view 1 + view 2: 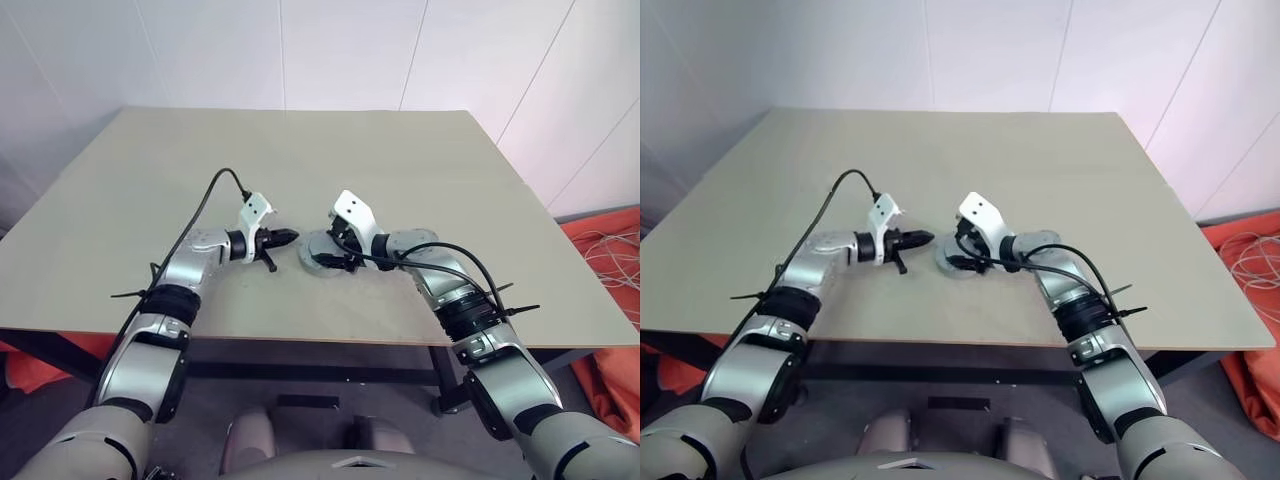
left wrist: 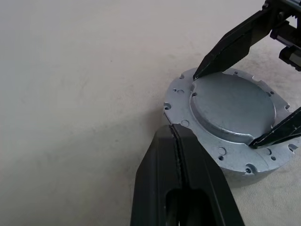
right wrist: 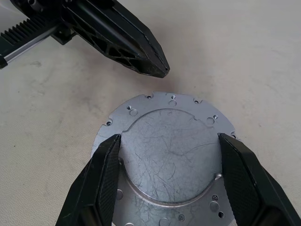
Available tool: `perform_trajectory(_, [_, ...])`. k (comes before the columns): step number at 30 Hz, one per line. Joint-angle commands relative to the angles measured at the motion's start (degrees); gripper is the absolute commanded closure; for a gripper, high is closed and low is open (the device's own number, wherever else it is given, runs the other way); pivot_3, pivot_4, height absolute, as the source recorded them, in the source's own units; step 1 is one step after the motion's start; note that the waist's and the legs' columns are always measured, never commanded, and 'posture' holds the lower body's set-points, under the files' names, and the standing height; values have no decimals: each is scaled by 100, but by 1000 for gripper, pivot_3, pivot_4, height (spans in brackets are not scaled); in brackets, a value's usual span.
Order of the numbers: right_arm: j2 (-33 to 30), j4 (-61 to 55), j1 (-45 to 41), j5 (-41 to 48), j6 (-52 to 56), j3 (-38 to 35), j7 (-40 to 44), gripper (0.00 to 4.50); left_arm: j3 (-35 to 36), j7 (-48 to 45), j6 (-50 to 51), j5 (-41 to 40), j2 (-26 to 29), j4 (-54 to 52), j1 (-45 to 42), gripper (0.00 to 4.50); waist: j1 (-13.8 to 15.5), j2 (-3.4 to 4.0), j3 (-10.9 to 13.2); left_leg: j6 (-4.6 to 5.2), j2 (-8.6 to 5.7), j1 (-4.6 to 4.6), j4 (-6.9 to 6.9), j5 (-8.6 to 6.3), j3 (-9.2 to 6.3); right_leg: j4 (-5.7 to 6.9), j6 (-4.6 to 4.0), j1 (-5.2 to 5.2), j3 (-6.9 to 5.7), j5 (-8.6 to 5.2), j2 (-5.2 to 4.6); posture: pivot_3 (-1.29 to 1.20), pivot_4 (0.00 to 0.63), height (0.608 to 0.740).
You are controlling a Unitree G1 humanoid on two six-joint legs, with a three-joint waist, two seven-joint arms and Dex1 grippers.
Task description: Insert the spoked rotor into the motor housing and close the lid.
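Left gripper (image 2: 176, 129): fingers pressed fully together, nothing between them; tip sits just beside the rim of the round part, at its edge or a hair off, contact not certain.
Round part: a silver metal disc-topped cylinder, the lid (image 3: 171, 150) showing as a flat scratched face with a raised centre and small holes round the flange. It lies on the table (image 1: 300, 150) near the front edge, between the two arms. Looks already seated on the housing; rotor and windings not to be seen, presumably under it.
Right gripper (image 3: 171, 141): fingers (image 3: 106, 169) spread wide, one to each side of the raised centre, tips resting at or just over the flange. Clamped, not just straddling.
Step in hand (judged): closing or seating the lid, task near its end.
How to do it well (judged): keep the right fingers steadying the part so it cannot slide; use the closed left tip as a pusher on the rim, pressing squarely and gently; watch for the lid tilting or the whole part skating on the smooth board.
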Motion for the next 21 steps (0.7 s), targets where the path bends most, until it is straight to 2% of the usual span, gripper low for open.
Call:
perform_trajectory(1, [53,109,-52,-43,33,81,-13,1377,18,9,-109,46,-74,14,-229,4500,0,0,0,1,0,0,0,0,0,0,0,0,0,0,0,0,0,740])
perform_trajectory(11, [43,94,-21,-47,37,95,4,1377,-103,291,198,316,-282,271,-378,4500,-1,0,0,3,0,3,-2,-2,0,0,0,1,0,0,0,0,0,740])
perform_trajectory(21, [28,25,24,-33,77,101,26,1377,-275,35,809,373,-366,120,-372,4500,4,0,0,8,-2,12,-4,-5,0,-3,0,13,0,0,-3,0,0,740])
